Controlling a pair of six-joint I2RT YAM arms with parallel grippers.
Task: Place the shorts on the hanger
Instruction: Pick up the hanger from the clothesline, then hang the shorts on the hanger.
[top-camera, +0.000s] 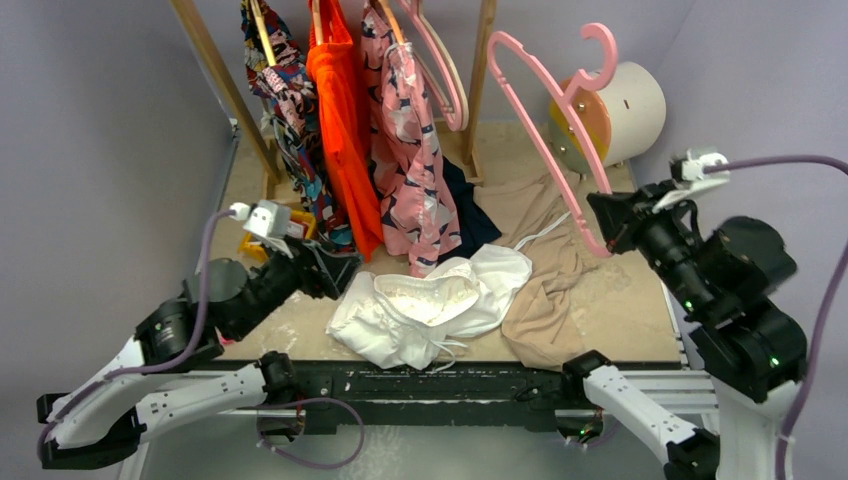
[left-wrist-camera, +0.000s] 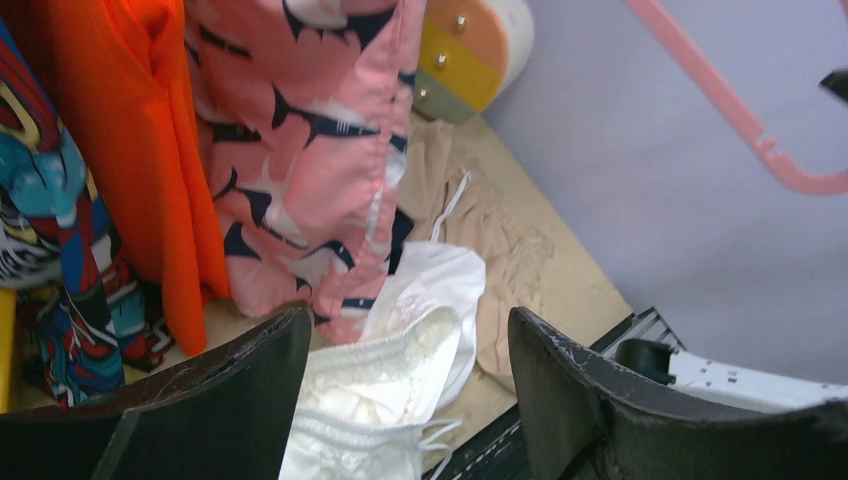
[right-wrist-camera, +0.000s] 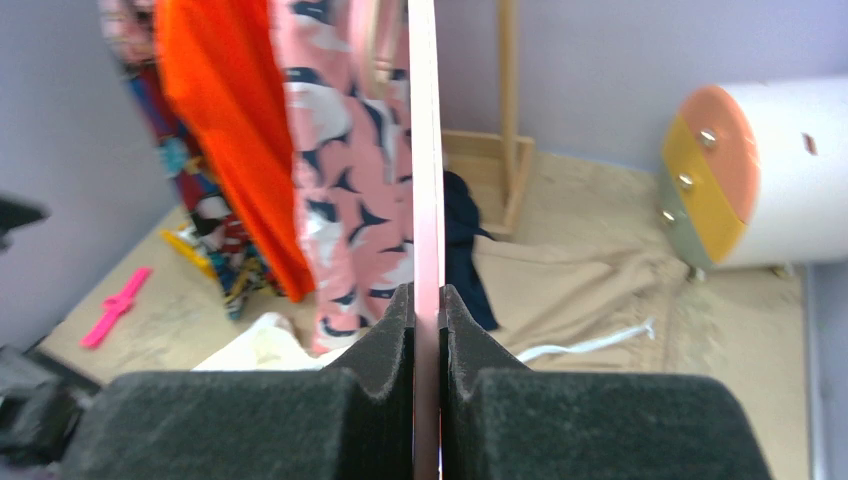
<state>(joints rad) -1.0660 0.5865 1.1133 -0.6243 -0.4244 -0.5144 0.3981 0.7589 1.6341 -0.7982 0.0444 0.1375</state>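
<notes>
The right gripper (right-wrist-camera: 427, 300) is clamped on the pink hanger (right-wrist-camera: 425, 150), raised at the right. The left gripper (left-wrist-camera: 410, 325) gapes wide with nothing in it, just left of the white shorts (top-camera: 420, 310), which lie crumpled near the table's (top-camera: 640, 300) near edge.

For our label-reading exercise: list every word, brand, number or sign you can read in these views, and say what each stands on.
No text can be read in any view.
The multicoloured printed garment: busy pattern, any lettering too blurred to read.
The round cabinet: one tiny mark on its side, too small to read.
The shorts and the hanger: plain, no visible markings.
</notes>
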